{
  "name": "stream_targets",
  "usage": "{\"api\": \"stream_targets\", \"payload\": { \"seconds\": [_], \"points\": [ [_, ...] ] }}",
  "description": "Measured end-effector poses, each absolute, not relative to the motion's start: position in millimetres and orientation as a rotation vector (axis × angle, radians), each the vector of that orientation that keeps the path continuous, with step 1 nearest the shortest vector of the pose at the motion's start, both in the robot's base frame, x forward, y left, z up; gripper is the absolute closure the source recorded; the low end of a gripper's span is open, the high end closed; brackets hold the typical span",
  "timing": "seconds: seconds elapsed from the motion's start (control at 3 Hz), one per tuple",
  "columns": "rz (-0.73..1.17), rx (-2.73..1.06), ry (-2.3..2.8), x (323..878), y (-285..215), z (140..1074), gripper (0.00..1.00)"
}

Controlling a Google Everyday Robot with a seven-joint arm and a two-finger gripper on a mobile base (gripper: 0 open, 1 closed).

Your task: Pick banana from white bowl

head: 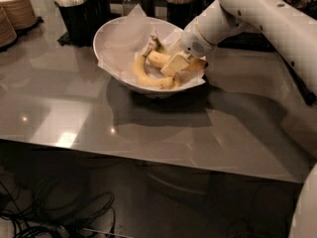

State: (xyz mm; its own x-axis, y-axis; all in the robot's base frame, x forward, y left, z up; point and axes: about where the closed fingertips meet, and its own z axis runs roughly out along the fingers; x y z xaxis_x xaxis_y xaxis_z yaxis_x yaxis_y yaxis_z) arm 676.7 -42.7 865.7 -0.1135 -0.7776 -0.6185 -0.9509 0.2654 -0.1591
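Note:
The white bowl (pixel 115 37) sits on the grey table at the back, lined with white paper. Inside it, the thick, nearly straight banana (pixel 159 59) lies across the right half. One thinner curved banana lies in front of it and another passes beneath it, their stems joined near the bowl's middle. My gripper (pixel 175 63) reaches down into the bowl from the right on the white arm. It sits right at the middle of the straight banana and covers that part. The banana's right end shows past the gripper near the bowl's right rim.
Stacked tan paper bowls (pixel 15 14) stand at the back left. Dark holders with stirrers and sticks (pixel 79 9) stand right behind the white bowl. The table's front edge (pixel 148 157) runs across the lower half of the view. Cables lie on the floor below.

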Motion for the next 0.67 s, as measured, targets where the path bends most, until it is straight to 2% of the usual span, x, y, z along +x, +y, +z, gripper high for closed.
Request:
{"api": "stream_targets", "payload": {
  "seconds": [0.67],
  "points": [
    [0.405,-1.497,1.902,674.5,-48.7,874.7,0.99]
  ]
}}
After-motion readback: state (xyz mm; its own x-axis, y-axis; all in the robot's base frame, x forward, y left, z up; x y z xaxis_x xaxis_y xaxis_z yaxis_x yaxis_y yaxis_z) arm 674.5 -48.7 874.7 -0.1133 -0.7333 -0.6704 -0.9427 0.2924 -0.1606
